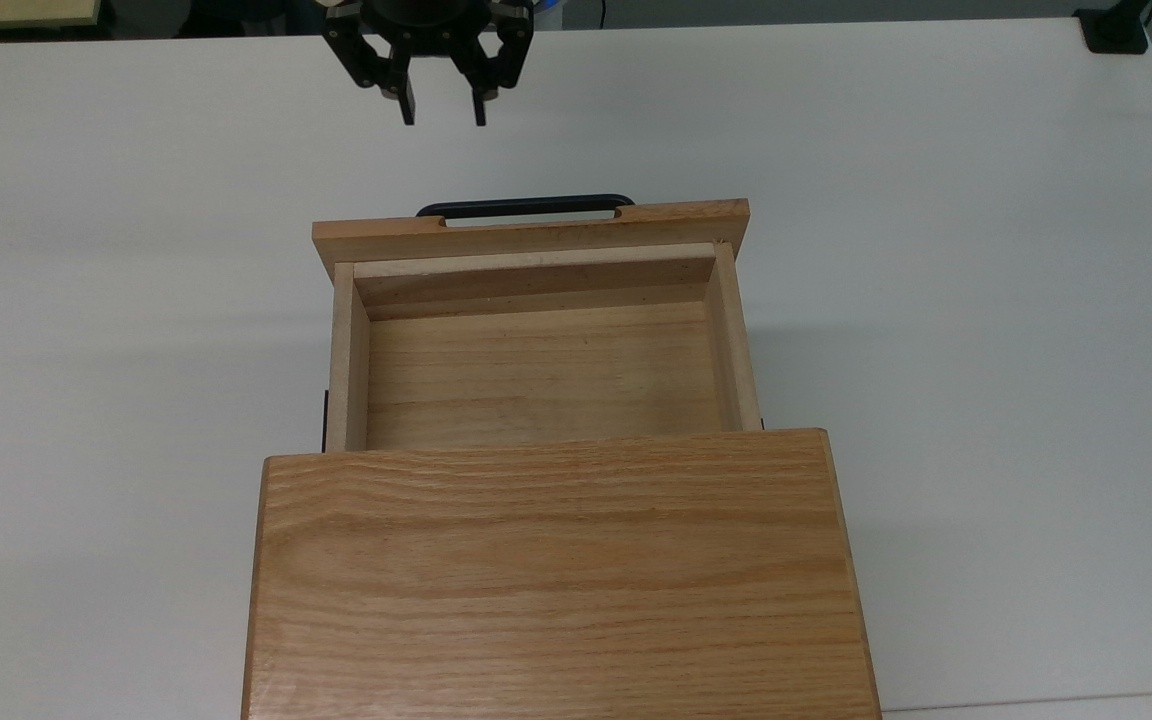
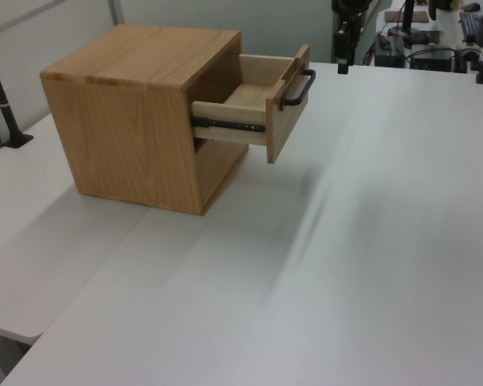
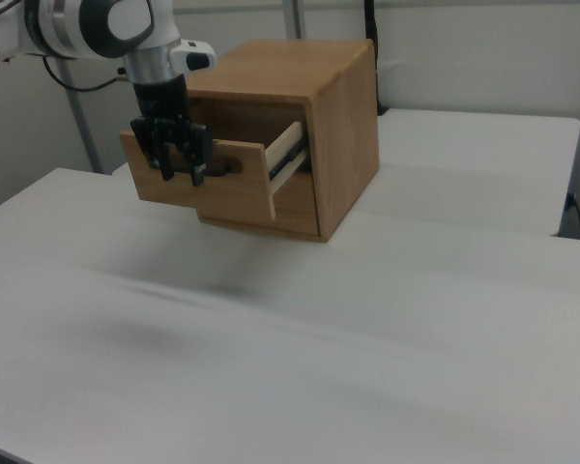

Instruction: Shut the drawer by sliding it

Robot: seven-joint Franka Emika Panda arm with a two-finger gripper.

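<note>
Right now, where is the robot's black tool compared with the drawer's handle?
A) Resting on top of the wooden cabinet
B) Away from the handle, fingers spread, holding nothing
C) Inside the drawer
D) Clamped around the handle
B: in the top view the tool sits apart from the handle of the pulled-out drawer, with bare table between them and its fingers open.

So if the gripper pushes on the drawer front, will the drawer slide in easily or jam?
The drawer rides on a metal side rail, so it likely slides straight. A push near the handle's middle should avoid twisting. The cabinet looks heavy enough to stay put.
</note>
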